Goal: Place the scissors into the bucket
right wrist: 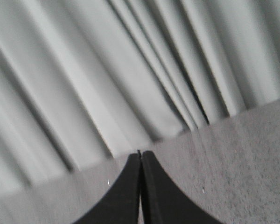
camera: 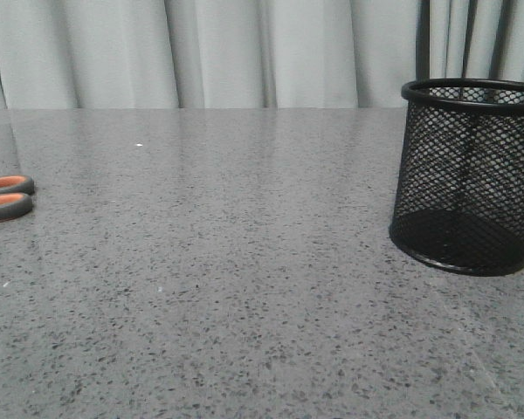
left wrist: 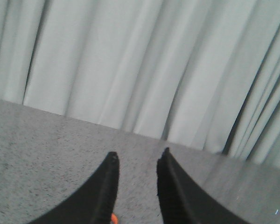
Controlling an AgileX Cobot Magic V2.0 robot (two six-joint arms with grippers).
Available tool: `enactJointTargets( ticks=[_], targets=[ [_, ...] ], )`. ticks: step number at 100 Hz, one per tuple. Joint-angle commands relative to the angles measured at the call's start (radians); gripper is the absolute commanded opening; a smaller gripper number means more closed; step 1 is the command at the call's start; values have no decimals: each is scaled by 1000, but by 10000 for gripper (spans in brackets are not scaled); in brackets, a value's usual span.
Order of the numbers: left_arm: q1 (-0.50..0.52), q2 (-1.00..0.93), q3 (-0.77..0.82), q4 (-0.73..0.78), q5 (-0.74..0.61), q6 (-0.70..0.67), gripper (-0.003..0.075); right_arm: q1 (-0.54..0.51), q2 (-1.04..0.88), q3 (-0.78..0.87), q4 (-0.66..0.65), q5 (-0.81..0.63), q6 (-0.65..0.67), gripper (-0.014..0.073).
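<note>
Left claw (left wrist: 137,161) open and empty, right claw (right wrist: 140,156) closed on nothing, scissors not picked up yet.
Scissors (camera: 6,198) lie flat at the counter's (camera: 244,288) far left, well apart from the bucket (camera: 468,175); thin flat handles could slip the grasp.

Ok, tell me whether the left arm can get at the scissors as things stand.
Probably yes. The scissors lie flat at the table's left edge, on that arm's side, with bare tabletop around the handles. The left gripper has its jaws apart, and an orange speck shows low between them, likely the handles.
</note>
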Motion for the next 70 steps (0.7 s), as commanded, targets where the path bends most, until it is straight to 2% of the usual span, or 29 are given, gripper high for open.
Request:
enactJointTargets(
  ticks=[1,9,24,31,40,53,70],
  targets=[
    [0,146,-140,141,63,50,324,20,110,-139,-70,75,-6,-31],
    [-21,265,-220,228,109,68,345,42,203,-232,-70,172,-6,51],
    [-135,430,-316,358,144,125,345,97,318,-367,-70,339,-13,373],
    [-202,502,-360,507,158,132,345,120,352,-398,-70,379,-13,461],
    [-297,594,-423,790,188,131,347,146,373,-403,-68,383,-13,468],
    [-442,740,-513,1190,303,131,349,159,377,-403,-68,383,-13,468],
    [-570,878,-605,1491,352,131,347,159,377,-403,-79,382,-23,468]
  ],
)
